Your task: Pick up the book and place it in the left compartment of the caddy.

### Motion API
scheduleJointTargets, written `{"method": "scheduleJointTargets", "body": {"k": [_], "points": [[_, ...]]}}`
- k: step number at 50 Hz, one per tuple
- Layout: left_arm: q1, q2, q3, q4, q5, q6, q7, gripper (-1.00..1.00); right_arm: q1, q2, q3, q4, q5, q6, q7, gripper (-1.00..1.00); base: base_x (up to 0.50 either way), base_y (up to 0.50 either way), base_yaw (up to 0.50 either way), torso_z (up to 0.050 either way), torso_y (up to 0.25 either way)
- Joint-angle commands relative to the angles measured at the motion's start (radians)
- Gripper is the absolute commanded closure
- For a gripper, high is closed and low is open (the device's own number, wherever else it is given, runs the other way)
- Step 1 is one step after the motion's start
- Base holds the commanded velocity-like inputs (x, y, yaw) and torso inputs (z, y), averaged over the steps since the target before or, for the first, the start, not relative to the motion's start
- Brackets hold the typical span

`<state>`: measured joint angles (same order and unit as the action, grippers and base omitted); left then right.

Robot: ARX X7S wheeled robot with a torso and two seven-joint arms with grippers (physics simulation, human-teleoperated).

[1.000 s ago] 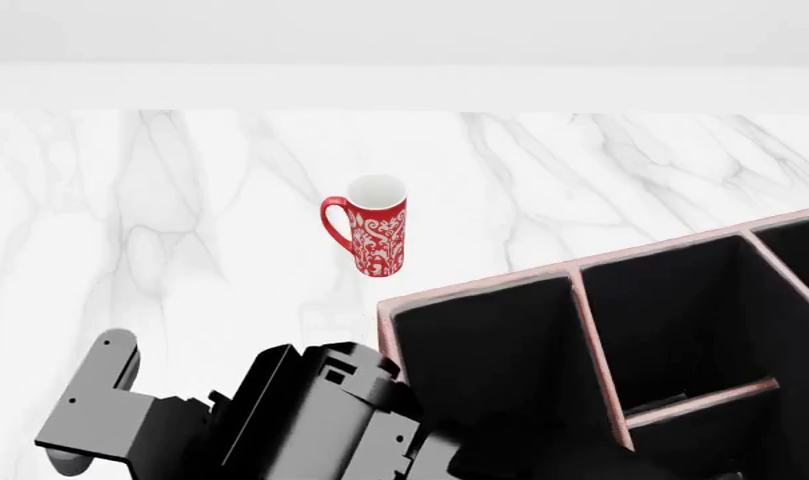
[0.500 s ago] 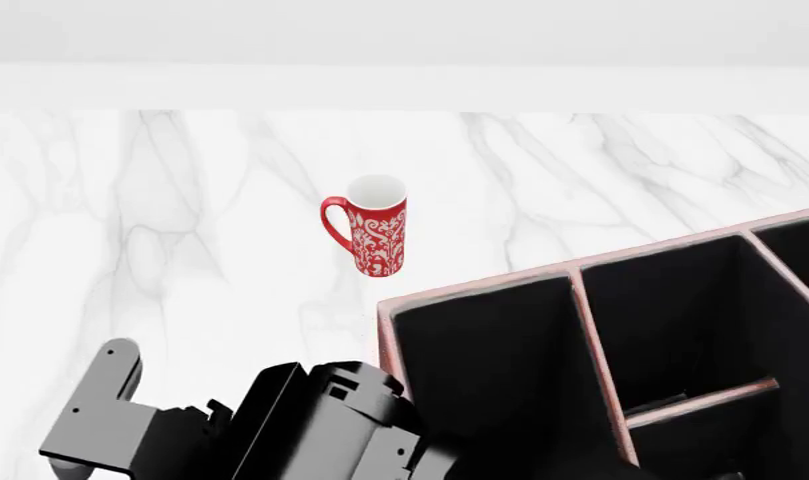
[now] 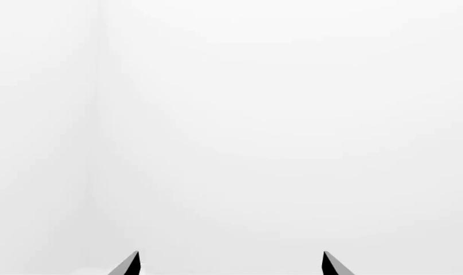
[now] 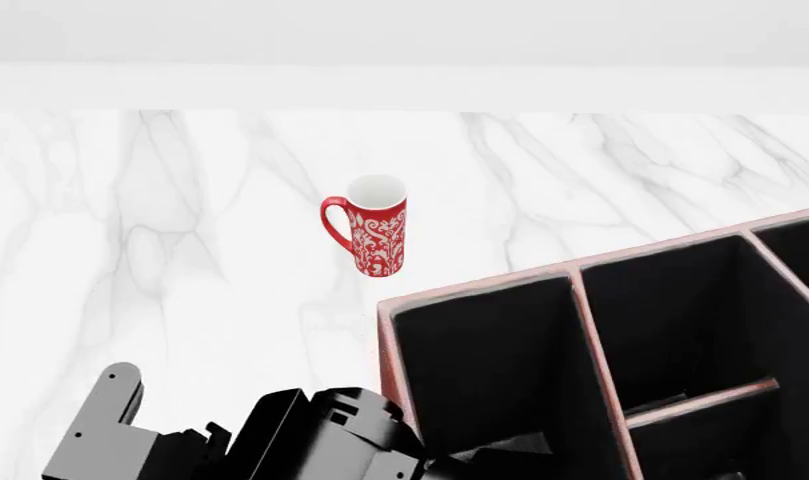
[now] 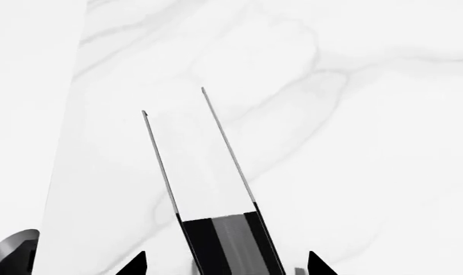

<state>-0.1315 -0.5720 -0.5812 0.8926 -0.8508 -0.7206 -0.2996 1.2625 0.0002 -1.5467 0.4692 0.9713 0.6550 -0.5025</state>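
In the right wrist view the black book (image 5: 208, 172) shows its white page edges, and its dark end lies between the tips of my right gripper (image 5: 225, 266). A gap shows on each side of the book, so the jaws stand open around it. My left gripper (image 3: 231, 266) is open, facing blank white. In the head view the reddish-brown caddy (image 4: 578, 270) sits at the right, its black-lined left compartment (image 4: 491, 370) nearest my right arm. Neither the book nor the right gripper can be made out in the head view.
A red white-patterned mug (image 4: 375, 225) stands upright on the white marble table (image 4: 151, 250), behind and left of the caddy. The caddy's smaller divided sections (image 4: 684, 320) lie to the right. A pale wall runs behind the table.
My right arm has sunk lower and slightly right in the head view. A dark shape has come into view at the bottom edge, in front of the left compartment. The mug and caddy have not moved.
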Motion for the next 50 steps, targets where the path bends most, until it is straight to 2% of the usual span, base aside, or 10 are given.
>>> {"method": "scheduleJointTargets", "body": {"k": [1, 5, 6, 22, 29, 35, 43, 50], "points": [[0.006, -0.003, -0.006, 0.004, -0.007, 0.005, -0.002, -1.0, -0.011, 0.0, -0.001, 0.008, -0.006, -0.006, -0.001, -1.0, 0.0, 0.0, 0.0, 0.0, 0.0], [0.007, -0.003, -0.003, 0.003, -0.004, 0.008, -0.002, -1.0, -0.009, 0.0, -0.001, 0.005, -0.002, -0.003, -0.001, -1.0, 0.0, 0.0, 0.0, 0.0, 0.0], [0.007, -0.003, -0.002, 0.002, -0.004, 0.008, -0.002, -1.0, -0.009, 0.0, -0.001, 0.005, -0.005, -0.004, 0.0, 1.0, 0.0, 0.0, 0.0, 0.0, 0.0], [0.009, -0.007, 0.002, 0.0, -0.006, 0.014, -0.005, -1.0, 0.009, 0.001, 0.009, 0.004, 0.006, -0.021, 0.039, 1.0, 0.0, 0.0, 0.0, 0.0, 0.0], [0.005, -0.009, 0.007, -0.007, 0.0, 0.017, -0.01, -1.0, 0.028, 0.035, 0.035, -0.099, 0.048, 0.019, 0.109, 1.0, 0.0, 0.0, 0.0, 0.0, 0.0], [0.006, -0.013, -0.004, -0.006, -0.013, 0.016, -0.013, -1.0, 0.056, 0.059, 0.127, -0.153, 0.205, 0.135, 0.184, 1.0, 0.0, 0.0, 0.0, 0.0, 0.002], [0.015, -0.014, -0.013, 0.003, -0.023, 0.019, -0.013, -1.0, 0.087, 0.092, 0.165, -0.264, 0.269, 0.192, 0.28, 1.0, 0.0, 0.0, 0.0, 0.0, 0.0], [0.024, -0.025, -0.073, 0.02, -0.074, 0.012, -0.032, -1.0, 0.12, 0.11, 0.226, -0.327, 0.352, 0.235, 0.367, 1.0, 0.0, 0.0, 0.0, 0.0, 0.001]]}}
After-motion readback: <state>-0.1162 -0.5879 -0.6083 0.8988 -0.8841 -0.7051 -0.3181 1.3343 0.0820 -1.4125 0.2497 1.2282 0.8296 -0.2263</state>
